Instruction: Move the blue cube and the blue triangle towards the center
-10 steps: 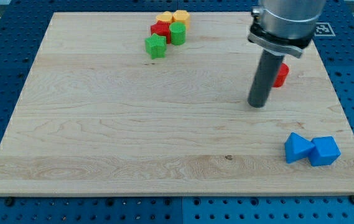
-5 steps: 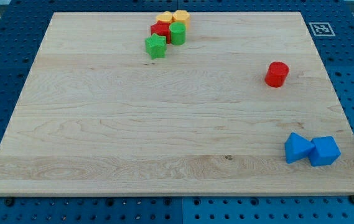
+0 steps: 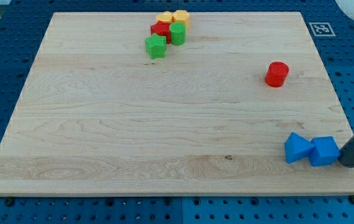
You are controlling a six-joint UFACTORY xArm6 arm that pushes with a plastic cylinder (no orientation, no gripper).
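Observation:
The blue cube [image 3: 325,151] and the blue triangle [image 3: 297,148] lie touching side by side near the board's bottom right corner, the triangle on the left. My tip [image 3: 349,163] stands just right of the blue cube, at or almost at its right face, by the board's right edge. The rod leans up and out of the view's right side.
A red cylinder [image 3: 277,74] stands alone at the right, above the blue blocks. A cluster at the top holds a green star [image 3: 155,46], a green cylinder [image 3: 177,33], a red block [image 3: 160,29] and two yellow blocks [image 3: 173,17]. A marker tag [image 3: 320,28] lies off the board's top right corner.
The rod left the board near the red cylinder, went out of view to the right, and now stands just right of the blue cube. No block has moved.

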